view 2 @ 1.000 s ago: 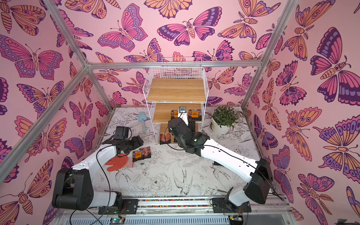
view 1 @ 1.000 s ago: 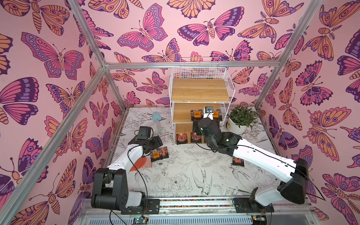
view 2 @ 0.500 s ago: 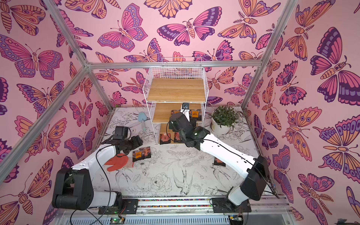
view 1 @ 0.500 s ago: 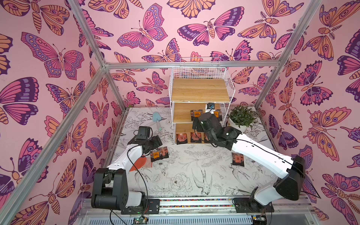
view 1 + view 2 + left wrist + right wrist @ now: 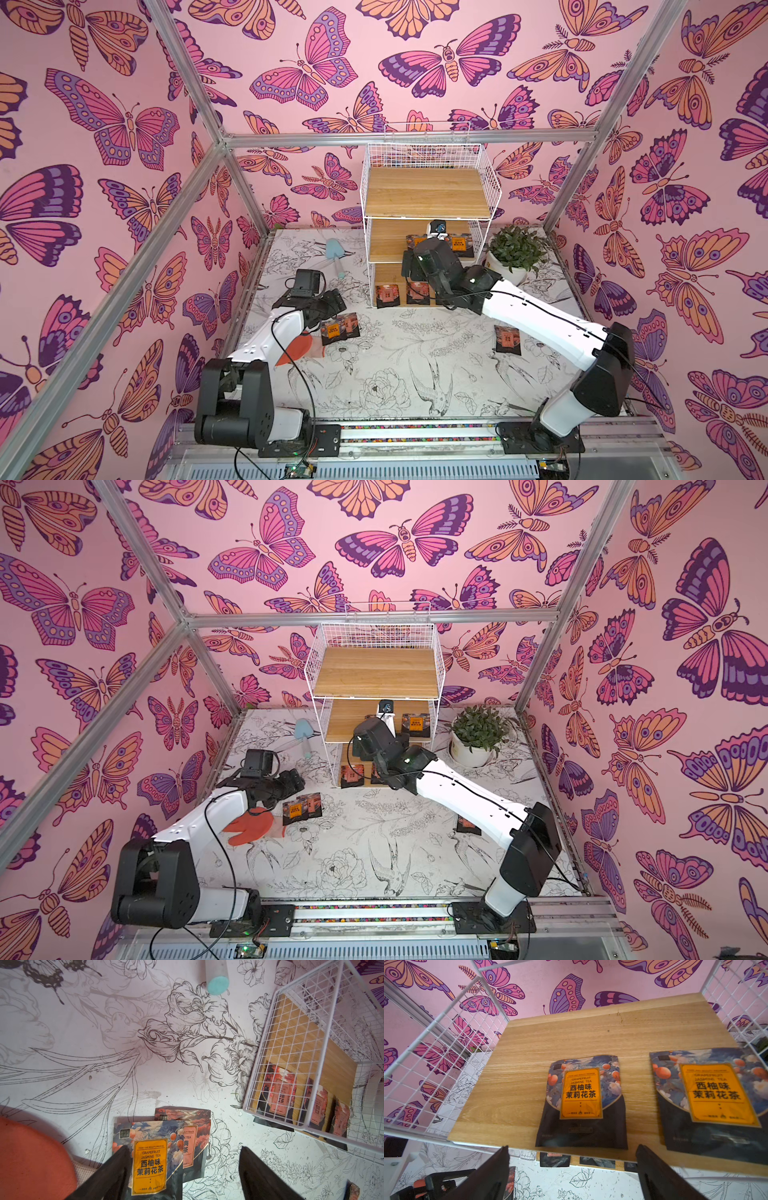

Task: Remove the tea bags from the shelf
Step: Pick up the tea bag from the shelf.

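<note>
The shelf point(image 5: 424, 195) point(image 5: 376, 673) stands at the back of the table. Two orange-labelled tea bags point(image 5: 582, 1101) point(image 5: 714, 1101) lie flat on its middle board. My right gripper point(image 5: 572, 1147) is open just in front of that board's edge, facing the left one, and holds nothing. Red-labelled tea bags point(image 5: 386, 295) point(image 5: 278, 1091) lie on the bottom board. Two overlapping tea bags point(image 5: 149, 1159) point(image 5: 340, 328) rest on the table under my open left gripper point(image 5: 184, 1148). Another tea bag point(image 5: 508, 340) lies on the table under the right arm.
An orange glove point(image 5: 297, 349) point(image 5: 249, 827) lies under the left arm. A potted plant point(image 5: 515, 249) stands right of the shelf. A pale blue trowel point(image 5: 334, 253) lies left of it. White wire grid walls point(image 5: 436, 1047) close in the shelf's sides.
My right arm has reached farther in and brought its gripper up to the middle board's front edge. The left arm has not moved.
</note>
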You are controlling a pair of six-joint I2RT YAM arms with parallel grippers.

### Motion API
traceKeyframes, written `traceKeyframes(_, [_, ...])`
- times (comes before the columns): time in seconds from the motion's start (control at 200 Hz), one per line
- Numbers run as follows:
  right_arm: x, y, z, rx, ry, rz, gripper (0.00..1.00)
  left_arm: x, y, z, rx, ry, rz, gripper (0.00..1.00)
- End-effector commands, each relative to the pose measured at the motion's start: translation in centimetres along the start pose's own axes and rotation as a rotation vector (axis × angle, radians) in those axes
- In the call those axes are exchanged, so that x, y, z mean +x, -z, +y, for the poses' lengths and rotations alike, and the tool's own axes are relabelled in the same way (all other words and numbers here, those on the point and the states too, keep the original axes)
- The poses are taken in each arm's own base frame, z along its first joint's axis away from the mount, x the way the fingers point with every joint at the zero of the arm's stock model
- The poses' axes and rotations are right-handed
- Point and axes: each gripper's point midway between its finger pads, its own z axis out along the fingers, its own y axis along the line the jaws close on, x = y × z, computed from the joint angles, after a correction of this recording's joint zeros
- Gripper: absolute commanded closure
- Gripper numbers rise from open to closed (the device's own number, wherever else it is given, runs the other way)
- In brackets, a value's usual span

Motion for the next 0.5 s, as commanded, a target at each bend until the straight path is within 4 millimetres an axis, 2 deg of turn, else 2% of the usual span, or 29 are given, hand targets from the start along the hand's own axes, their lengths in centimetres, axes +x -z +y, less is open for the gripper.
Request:
traceKeyframes(0.0, [-0.6, -0.3, 0.4, -0.006, 0.002, -0.013, 0.03, -0.6, 0.3, 0.2, -0.003, -0.007, -0.026, 0.16])
traceKeyframes(0.496, [-0.2, -1.6, 0.4, 0.034, 0.090, -0.060, 0.03, -0.7, 0.3, 0.2, -0.001, -0.005, -0.028, 0.18])
